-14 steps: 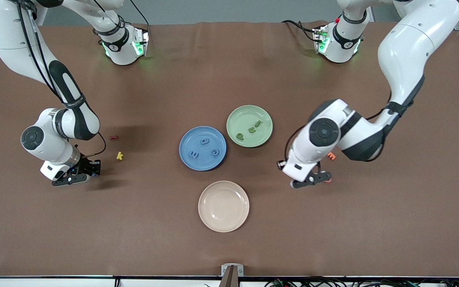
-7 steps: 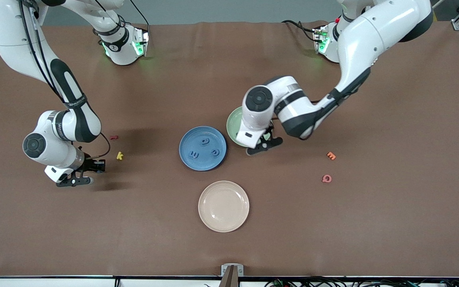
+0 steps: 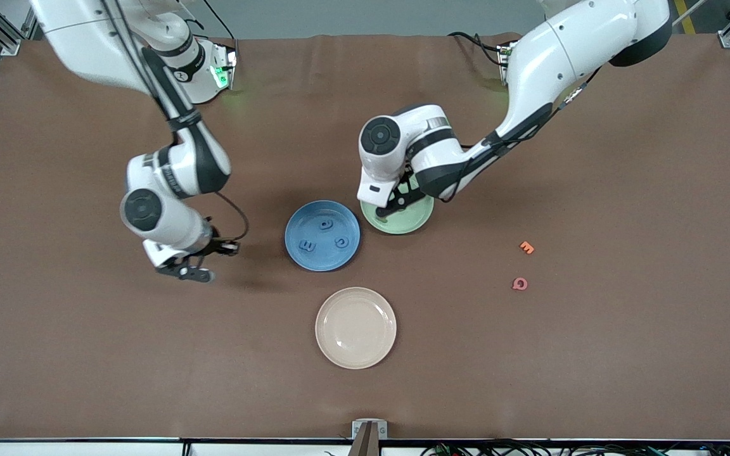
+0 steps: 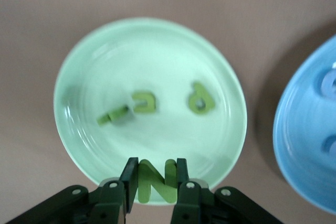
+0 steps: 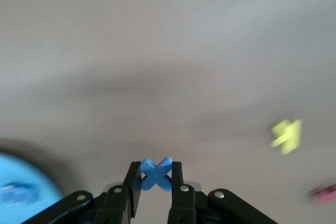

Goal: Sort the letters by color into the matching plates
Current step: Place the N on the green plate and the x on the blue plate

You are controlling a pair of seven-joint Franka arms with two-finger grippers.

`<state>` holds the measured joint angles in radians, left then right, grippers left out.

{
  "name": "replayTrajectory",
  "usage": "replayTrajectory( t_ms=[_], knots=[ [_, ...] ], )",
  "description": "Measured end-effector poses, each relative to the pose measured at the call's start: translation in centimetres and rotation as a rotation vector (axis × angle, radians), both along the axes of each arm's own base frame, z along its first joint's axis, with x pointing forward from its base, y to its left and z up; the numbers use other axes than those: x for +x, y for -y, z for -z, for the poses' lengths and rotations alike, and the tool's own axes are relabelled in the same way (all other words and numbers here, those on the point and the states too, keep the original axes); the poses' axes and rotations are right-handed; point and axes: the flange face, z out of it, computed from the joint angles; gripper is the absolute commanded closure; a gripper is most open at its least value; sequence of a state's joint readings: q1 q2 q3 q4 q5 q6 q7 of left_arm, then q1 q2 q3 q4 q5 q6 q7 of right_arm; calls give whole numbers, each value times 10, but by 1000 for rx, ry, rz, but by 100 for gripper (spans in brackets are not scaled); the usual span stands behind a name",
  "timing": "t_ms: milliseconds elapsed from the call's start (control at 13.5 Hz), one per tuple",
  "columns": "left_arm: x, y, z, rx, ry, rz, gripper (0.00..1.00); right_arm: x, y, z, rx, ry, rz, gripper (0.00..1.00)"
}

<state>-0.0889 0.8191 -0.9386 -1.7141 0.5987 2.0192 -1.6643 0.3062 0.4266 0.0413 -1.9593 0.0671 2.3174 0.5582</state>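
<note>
Left end effector (image 4: 154, 182) pinches a light, squashy green N (image 4: 156, 181) by its edges over the green plate (image 4: 79, 66); right end effector (image 5: 156, 179) likewise grips a blue X (image 5: 156, 173) over the worktop (image 3: 86, 354)

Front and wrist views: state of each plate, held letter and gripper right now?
Blue plate: three blue letters inside.
Green plate: three green letters inside.
Cream plate: empty.
Left gripper: shut on green N, over green plate.
Right gripper: shut on blue X, over bare table.
</note>
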Motion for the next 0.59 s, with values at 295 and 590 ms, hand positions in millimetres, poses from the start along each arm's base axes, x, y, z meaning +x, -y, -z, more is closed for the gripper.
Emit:
replayTrajectory(
  t_ms=[295, 590],
  knots=[
    [-6, 0, 6, 3, -3, -12, 38, -36, -94, 0, 22, 58, 113, 100],
    [5, -6, 6, -12, 3, -45, 0, -53, -131, 31, 39, 87, 175, 100]
  ],
)
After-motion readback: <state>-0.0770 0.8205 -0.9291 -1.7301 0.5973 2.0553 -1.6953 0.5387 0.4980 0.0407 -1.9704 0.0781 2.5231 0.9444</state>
